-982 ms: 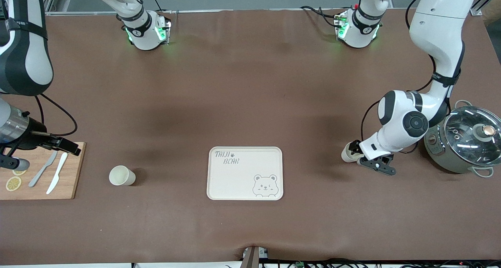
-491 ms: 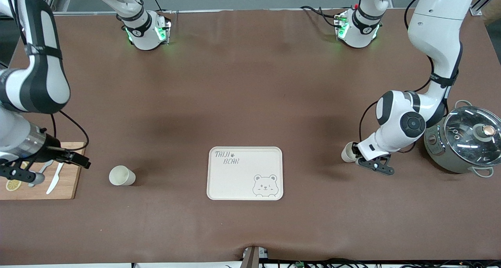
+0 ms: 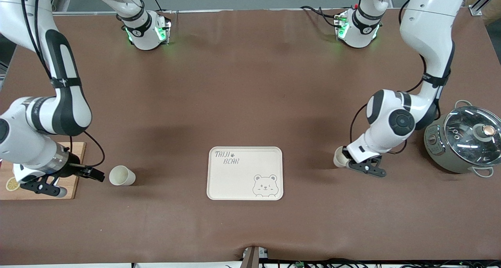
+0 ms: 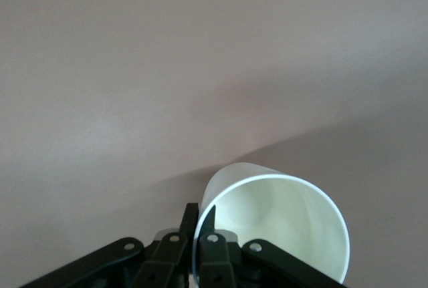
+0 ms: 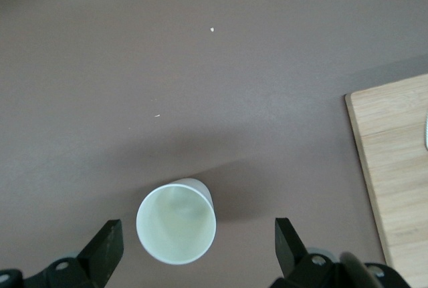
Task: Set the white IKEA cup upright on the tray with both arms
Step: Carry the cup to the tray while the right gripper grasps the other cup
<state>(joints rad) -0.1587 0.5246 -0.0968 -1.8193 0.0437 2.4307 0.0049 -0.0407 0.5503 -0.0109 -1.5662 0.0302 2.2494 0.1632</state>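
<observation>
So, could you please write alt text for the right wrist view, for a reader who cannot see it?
The right gripper hangs open over an upright white cup on the brown table, one black finger on either side and neither touching it. A wooden cutting board edges into frame.

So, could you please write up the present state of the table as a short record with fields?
tray: cream tray at the table's middle, with nothing on it
cup one: white cup pinched by its rim in the left tool, between the tray and the pot
cup two: second white cup on the table beside the cutting board, upright, mouth up
right tool: open, its fingers to either side of the second cup, not touching it
other: lidded pot at the left arm's end
</observation>
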